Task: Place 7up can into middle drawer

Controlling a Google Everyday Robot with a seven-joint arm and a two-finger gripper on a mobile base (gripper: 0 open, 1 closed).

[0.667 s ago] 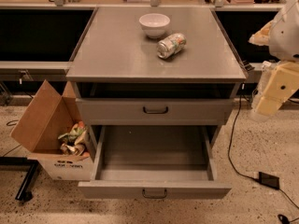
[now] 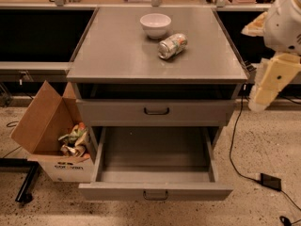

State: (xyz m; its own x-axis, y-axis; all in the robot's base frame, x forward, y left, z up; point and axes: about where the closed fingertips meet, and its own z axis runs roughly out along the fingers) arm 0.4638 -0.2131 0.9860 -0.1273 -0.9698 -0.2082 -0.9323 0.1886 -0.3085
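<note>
Only the arm has shifted slightly at the right. Below the counter (image 2: pixel 117 55), the middle drawer (image 2: pixel 197 191) stands pulled out. The claw (image 2: pixel 273 79) hangs off the counter's right side; it is fully open. The 7up can (image 2: pixel 172 45) lies sideways on the counter beside the white bowl (image 2: pixel 155 24): grasping and placing remain.

The can (image 2: pixel 172 45) lies on its side on the table (image 2: pixel 117 60), just in front and to the right of the bowl (image 2: pixel 155 25). Under the tabletop sits a drawer front (image 2: pixel 188 112), pushed in. Below it the drawer (image 2: pixel 155 154) is pulled out. A box (image 2: pixel 42 126) stands left of it. The tool (image 2: pixel 268 86) hangs off the table's right side, well apart from the can.
</note>
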